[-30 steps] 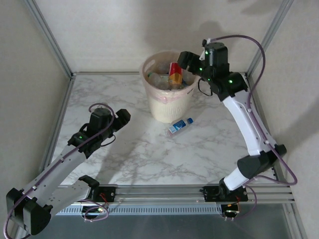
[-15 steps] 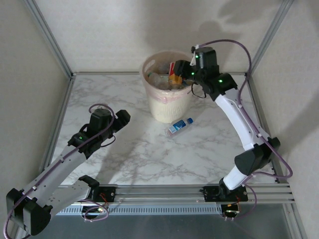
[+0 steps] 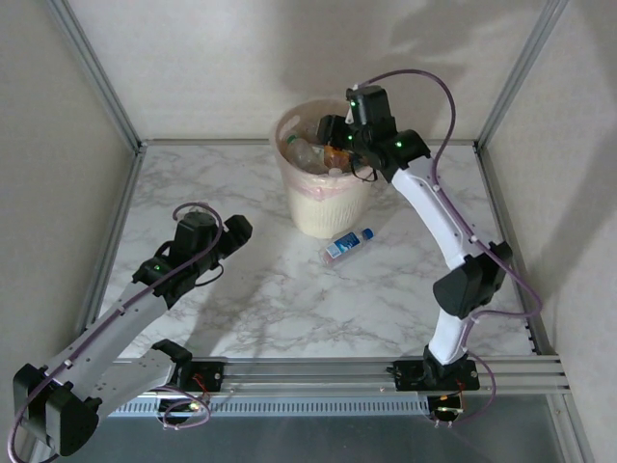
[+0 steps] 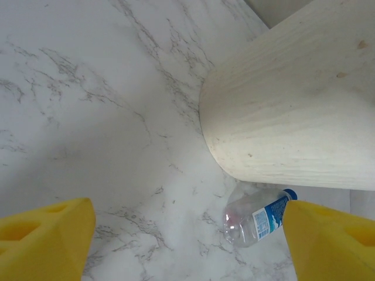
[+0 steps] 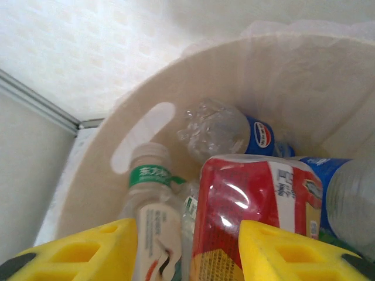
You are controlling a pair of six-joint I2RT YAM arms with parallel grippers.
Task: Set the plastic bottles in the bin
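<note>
The table (image 3: 241, 289) carries a heaped bin (image 3: 323, 207). The right gripper (image 3: 328, 130), half closed over the red bottle (image 5: 252, 199), might drag it out; whether it grips is unclear. The left gripper (image 3: 239, 230) gapes empty, and the stray bottle (image 3: 348, 243) beside the bin could roll.

Right gripper (image 3: 330, 131) swung left over bin (image 3: 323, 207), half closed near red-labelled bottle (image 5: 252, 199).

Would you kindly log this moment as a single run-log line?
left fingers: open, empty | right fingers: half open, at bin mouth by red-labelled bottle | blue-capped bottle: on table
</note>
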